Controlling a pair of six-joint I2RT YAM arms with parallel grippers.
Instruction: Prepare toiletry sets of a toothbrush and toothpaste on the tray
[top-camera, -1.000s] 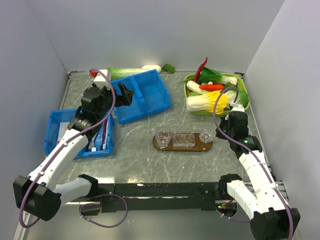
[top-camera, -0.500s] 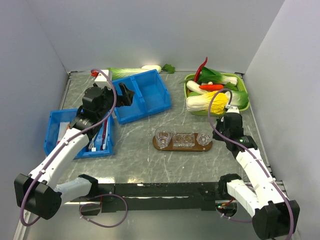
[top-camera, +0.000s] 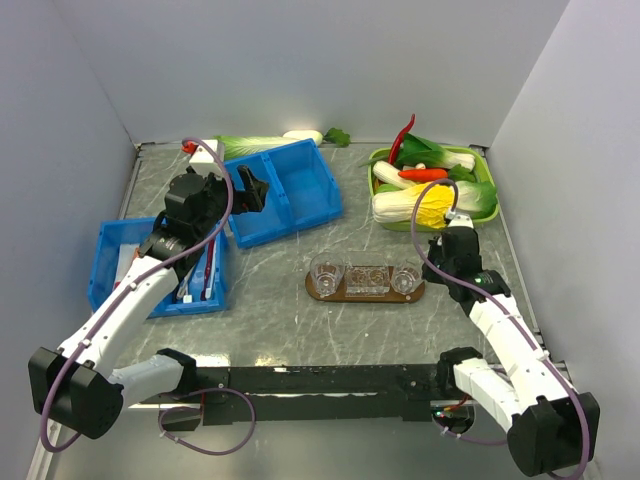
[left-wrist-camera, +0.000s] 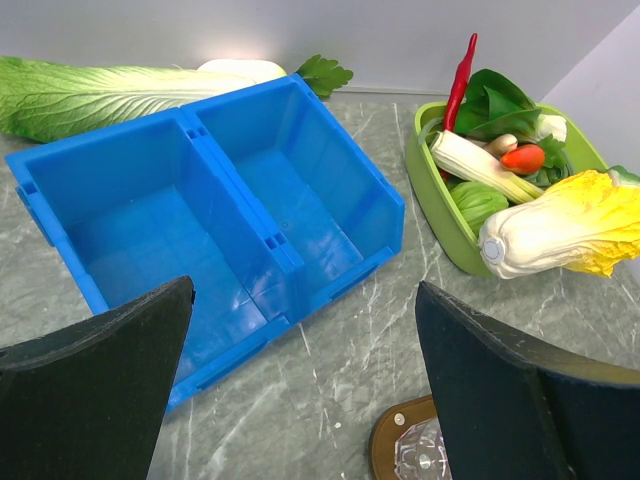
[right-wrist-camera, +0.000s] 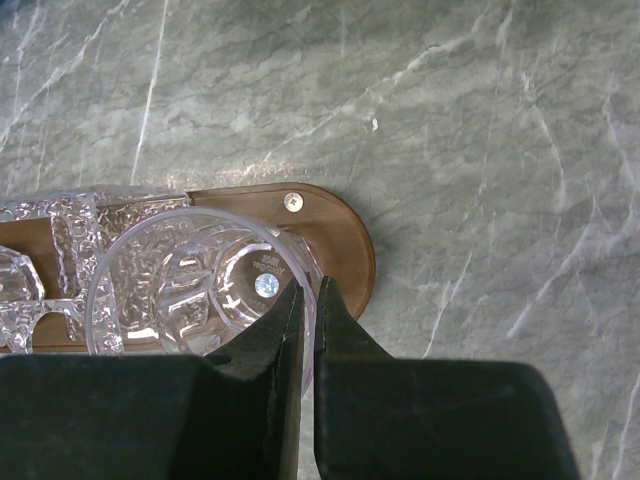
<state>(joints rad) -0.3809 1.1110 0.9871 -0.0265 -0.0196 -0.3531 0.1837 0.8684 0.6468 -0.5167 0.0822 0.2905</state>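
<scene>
right gripper (right-wrist-camera: 308, 292): pinching shut on the wall of the cup (right-wrist-camera: 190, 290)
cup: sitting at the right rounded end of the tray (right-wrist-camera: 345, 245), just inside its edge
left gripper (left-wrist-camera: 303, 295): hanging wide open over the blue bin (left-wrist-camera: 150, 220), holding nothing
room: table (right-wrist-camera: 480, 150) showing beyond the tray end

Wide view of the grey-green marbled table (top-camera: 270, 290), and plenty sits straight on it. Front and centre lies the dark wooden tray (top-camera: 365, 299), flat on the stone. On the left there's a blue bin (top-camera: 108, 275), and behind it, set at an angle, a two-compartment blue bin (top-camera: 305, 185). At the right rear rests the green tray (top-camera: 372, 182). Along the back edge lie a long leafy cabbage (top-camera: 255, 146), a white lump (top-camera: 303, 135) just beside it, and a small green leaf (top-camera: 337, 136).
</scene>
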